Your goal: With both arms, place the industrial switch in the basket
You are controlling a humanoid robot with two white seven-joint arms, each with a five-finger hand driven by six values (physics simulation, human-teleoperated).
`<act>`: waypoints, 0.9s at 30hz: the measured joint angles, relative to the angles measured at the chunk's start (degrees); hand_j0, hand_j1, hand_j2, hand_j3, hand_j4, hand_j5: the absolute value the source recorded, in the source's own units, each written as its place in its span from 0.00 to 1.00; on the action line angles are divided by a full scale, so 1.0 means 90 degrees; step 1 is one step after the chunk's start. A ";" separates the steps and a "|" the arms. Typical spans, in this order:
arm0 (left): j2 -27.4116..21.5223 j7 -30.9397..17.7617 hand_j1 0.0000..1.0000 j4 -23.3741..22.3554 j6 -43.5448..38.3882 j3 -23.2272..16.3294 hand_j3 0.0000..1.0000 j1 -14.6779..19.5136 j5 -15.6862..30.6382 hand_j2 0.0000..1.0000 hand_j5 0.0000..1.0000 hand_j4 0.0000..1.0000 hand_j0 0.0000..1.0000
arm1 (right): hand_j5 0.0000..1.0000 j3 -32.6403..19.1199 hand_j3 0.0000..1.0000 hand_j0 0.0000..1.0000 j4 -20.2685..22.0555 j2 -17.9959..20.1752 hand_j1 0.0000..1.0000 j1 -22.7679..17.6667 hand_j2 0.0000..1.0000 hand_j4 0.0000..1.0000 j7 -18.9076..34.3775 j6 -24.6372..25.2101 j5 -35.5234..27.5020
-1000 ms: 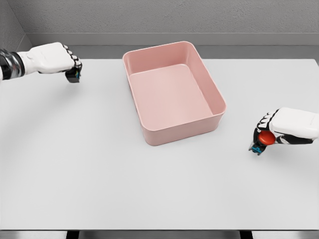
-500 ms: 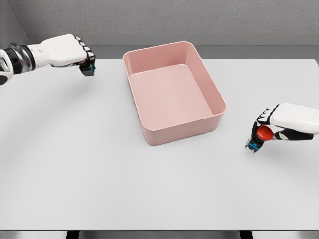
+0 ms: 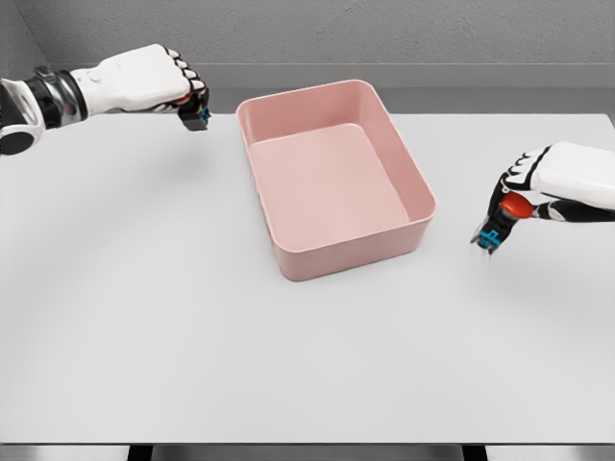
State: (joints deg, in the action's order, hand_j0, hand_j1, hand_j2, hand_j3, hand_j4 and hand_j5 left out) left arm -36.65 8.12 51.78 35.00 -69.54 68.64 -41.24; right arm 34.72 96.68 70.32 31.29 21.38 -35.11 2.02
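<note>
Above the tabletop, on either side of the pink basket, I'm holding one switch in each hand, both lifted clear of the surface. My left hand is hovering near the basket's far left corner, fingers curled tight round a small dark switch w/ a bit of blue showing below the knuckles. My right hand is off the basket's right side, apart from its wall, fingers curled round the other switch; its red button is showing under the hand and its dark, blue-marked body is pointing down toward the tabletop.

Step in hand, as I'm judging it: the carry. Both picks look done, neither switch is over the basket opening yet, and the basket itself is looking empty inside.

Next move, I reckon, is bringing both hands inward over the rim, left going right and a little toward me, right going left. It's calling for enough height to clear the walls, esp. w/ the right switch hanging low, and keeping the hands apart over the middle before the fingers are letting go.
</note>
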 measured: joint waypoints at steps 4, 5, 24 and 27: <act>0.0063 0.0082 0.48 0.0053 -0.0001 0.0022 0.48 0.0049 0.0065 0.48 0.48 0.48 0.48 | 0.52 0.0004 0.52 0.52 0.0034 0.0002 0.52 0.0117 0.52 0.52 -0.0002 0.0000 -0.0008; 0.0076 0.0101 0.48 0.0063 -0.0001 0.0035 0.48 0.0049 0.0077 0.48 0.48 0.48 0.48 | 0.52 0.0007 0.52 0.52 0.0038 0.0002 0.52 0.0137 0.52 0.52 -0.0001 -0.0001 -0.0015; 0.0642 0.0166 0.48 0.0130 -0.0003 0.0082 0.48 0.0059 0.0268 0.48 0.48 0.48 0.48 | 0.52 0.0044 0.52 0.52 -0.0237 -0.0138 0.52 0.0537 0.52 0.52 0.0047 -0.0002 -0.0103; 0.0761 0.0166 0.48 0.0140 -0.0003 0.0082 0.48 0.0059 0.0274 0.48 0.48 0.48 0.48 | 0.52 0.0049 0.52 0.52 -0.0274 -0.0267 0.52 0.0615 0.52 0.52 0.0058 -0.0001 -0.0110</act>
State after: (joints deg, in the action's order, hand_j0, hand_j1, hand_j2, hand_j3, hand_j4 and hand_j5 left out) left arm -29.80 9.61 53.04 34.97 -68.80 69.17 -38.78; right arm 35.16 94.21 67.92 36.83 21.90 -35.12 1.03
